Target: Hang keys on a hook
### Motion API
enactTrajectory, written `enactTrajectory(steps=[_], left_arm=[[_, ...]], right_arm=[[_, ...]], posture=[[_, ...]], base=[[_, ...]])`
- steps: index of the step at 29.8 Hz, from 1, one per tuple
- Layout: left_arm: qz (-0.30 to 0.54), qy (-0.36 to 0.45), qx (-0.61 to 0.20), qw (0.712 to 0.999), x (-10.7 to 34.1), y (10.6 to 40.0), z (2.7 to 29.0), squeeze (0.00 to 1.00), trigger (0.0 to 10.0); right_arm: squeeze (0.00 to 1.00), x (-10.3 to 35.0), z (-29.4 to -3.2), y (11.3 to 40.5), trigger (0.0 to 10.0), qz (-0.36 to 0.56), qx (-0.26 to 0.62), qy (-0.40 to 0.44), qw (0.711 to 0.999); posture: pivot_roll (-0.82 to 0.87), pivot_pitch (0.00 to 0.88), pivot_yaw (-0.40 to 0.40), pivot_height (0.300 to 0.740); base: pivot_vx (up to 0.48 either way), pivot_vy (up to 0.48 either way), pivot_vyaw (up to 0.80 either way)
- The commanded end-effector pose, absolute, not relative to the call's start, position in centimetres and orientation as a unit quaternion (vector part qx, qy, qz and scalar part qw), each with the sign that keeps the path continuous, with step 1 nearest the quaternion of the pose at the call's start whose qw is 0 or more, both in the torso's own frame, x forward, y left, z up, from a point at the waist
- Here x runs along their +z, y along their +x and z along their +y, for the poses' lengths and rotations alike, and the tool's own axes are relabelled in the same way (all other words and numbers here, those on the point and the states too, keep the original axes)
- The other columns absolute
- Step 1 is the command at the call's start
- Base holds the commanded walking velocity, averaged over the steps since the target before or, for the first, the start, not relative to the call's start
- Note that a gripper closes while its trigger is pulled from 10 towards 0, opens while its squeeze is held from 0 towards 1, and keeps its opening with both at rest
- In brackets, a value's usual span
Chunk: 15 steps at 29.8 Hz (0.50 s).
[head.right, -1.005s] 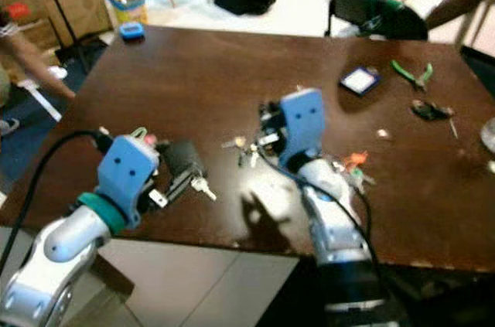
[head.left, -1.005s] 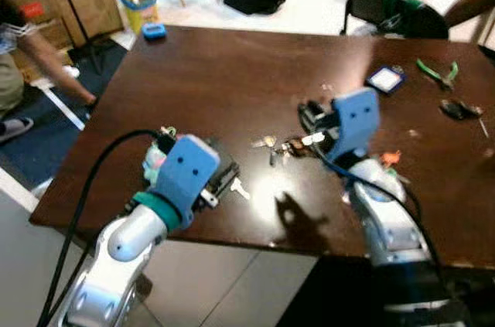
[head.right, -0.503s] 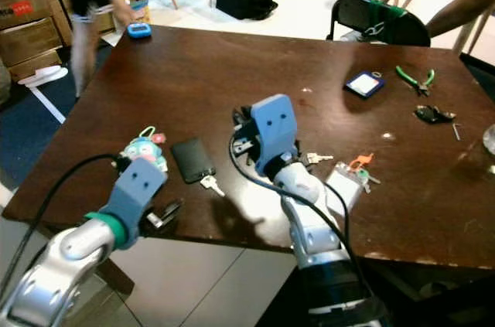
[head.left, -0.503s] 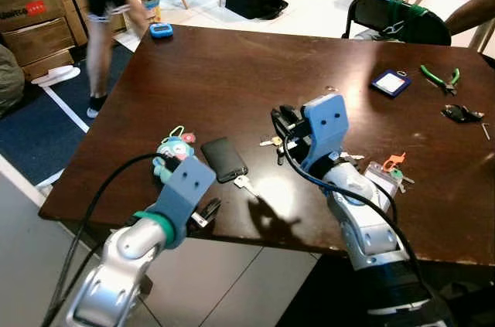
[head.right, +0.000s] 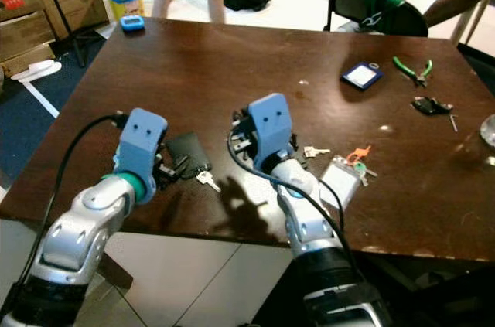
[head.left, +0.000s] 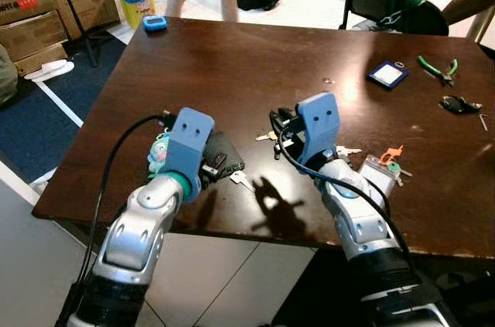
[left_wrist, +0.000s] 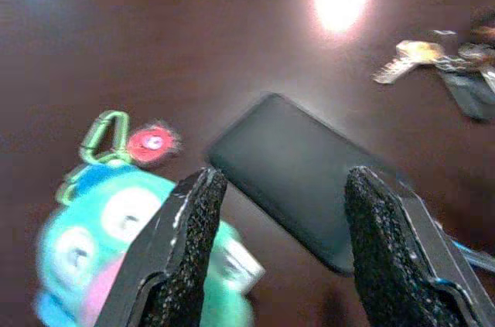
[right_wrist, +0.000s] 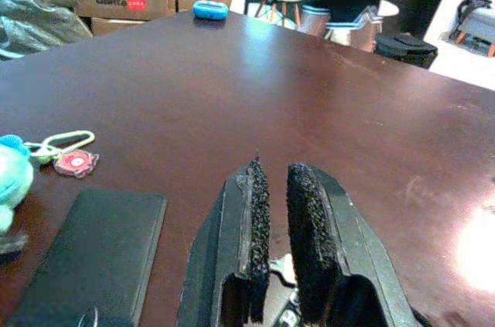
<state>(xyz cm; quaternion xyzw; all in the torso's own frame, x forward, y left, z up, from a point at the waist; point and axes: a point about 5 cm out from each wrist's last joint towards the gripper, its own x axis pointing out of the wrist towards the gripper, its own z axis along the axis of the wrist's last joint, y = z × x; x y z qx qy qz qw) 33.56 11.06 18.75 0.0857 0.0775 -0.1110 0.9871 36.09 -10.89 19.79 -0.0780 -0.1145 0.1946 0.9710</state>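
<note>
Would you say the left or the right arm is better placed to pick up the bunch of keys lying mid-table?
Probably the right. The right gripper hangs just over the keys, fingers nearly closed and empty. The left gripper is open over the black phone and plush keychain, farther off.

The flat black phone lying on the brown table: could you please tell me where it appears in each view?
Left eye view: flat black phone, beside the left gripper.
Right eye view: centre-left.
Left wrist view: centre, beyond the fingers.
Right wrist view: bottom-left corner.
Shared landmark: turquoise plush keychain.
</note>
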Motion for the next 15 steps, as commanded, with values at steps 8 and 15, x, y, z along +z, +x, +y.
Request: enactTrajectory(steps=[8, 15], left_arm=[[0.102, 0.094, -0.101, 0.985, 17.9, 34.9, 11.0, 0.00, 10.0], [0.079, 0.091, -0.116, 0.986, 19.2, 35.6, 9.7, 0.00, 10.0]], right_arm=[[0.00, 19.5, -10.8, 36.6, 10.0, -0.112, 0.187, -0.074, 0.973], [0.00, 19.7, -11.1, 36.7, 10.0, -0.115, 0.179, -0.068, 0.975]], posture=[[0.00, 0.229, 0.092, 0.740], [-0.01, 0.235, 0.101, 0.740]], base=[[0.000, 0.000, 0.00], [0.000, 0.000, 0.00]])
